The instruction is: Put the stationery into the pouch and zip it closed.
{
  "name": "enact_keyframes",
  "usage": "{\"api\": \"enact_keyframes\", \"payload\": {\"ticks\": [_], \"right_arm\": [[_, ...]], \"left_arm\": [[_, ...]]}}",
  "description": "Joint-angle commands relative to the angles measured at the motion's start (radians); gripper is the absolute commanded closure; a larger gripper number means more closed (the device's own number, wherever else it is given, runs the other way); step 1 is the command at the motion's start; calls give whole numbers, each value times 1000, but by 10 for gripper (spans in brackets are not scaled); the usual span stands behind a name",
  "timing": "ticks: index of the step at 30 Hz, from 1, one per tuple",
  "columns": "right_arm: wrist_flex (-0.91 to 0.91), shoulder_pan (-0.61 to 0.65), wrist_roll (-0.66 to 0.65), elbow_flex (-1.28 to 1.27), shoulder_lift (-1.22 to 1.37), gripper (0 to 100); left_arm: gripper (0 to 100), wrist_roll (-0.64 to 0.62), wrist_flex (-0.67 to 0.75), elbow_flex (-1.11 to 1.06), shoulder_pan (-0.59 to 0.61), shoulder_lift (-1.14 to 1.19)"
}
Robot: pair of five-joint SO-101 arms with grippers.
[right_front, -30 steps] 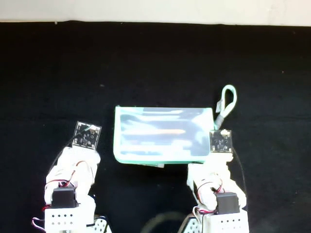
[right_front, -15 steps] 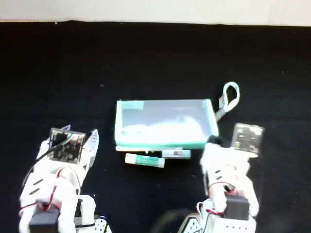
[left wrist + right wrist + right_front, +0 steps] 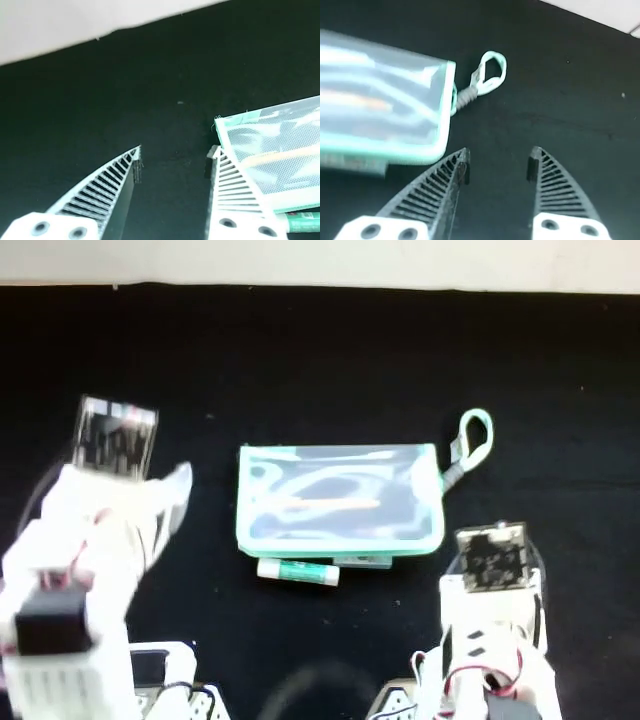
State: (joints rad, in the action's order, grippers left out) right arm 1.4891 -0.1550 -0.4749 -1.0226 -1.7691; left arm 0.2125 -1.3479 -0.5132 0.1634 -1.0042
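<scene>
A clear pouch with mint-green trim (image 3: 338, 502) lies flat mid-table, also in the left wrist view (image 3: 272, 150) and the right wrist view (image 3: 380, 115). Its loop strap (image 3: 470, 440) (image 3: 487, 75) trails off the far right corner. A green-and-white glue stick (image 3: 297, 571) (image 3: 305, 220) and a small clear item (image 3: 362, 561) lie against the pouch's near edge. My left gripper (image 3: 174, 159) hovers open just left of the pouch, with nothing between its fingers. My right gripper (image 3: 497, 162) is open near the pouch's right near corner, holding nothing.
Black cloth covers the table (image 3: 320, 360). A pale strip (image 3: 320, 260) runs along the far edge. Open cloth lies beyond the pouch and to both sides.
The left arm has risen and swung forward to the pouch's left side. The right arm pulled back towards the near edge. The pouch shifted slightly, uncovering the glue stick.
</scene>
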Motion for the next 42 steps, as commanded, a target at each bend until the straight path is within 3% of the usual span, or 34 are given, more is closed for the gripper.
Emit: {"api": "enact_keyframes", "payload": {"ticks": [1, 7, 14, 17, 26, 42], "right_arm": [[94, -12, -135, 185, 197, 786], [222, -4, -117, 725, 687, 786], [269, -8, 181, 1124, 1256, 783], [243, -15, 279, 1182, 1468, 783], [-41, -122, 293, 1196, 1888, 783], [-452, -56, 341, 1198, 2135, 783]], "left_arm": [[755, 6, -8, 157, 1, 257], [755, 6, -8, 171, -12, 501], [755, 8, -5, 119, -125, 611], [755, 8, 2, 73, -151, 650], [755, 8, 0, 62, -136, 687], [755, 8, 0, 61, -136, 691]]}}
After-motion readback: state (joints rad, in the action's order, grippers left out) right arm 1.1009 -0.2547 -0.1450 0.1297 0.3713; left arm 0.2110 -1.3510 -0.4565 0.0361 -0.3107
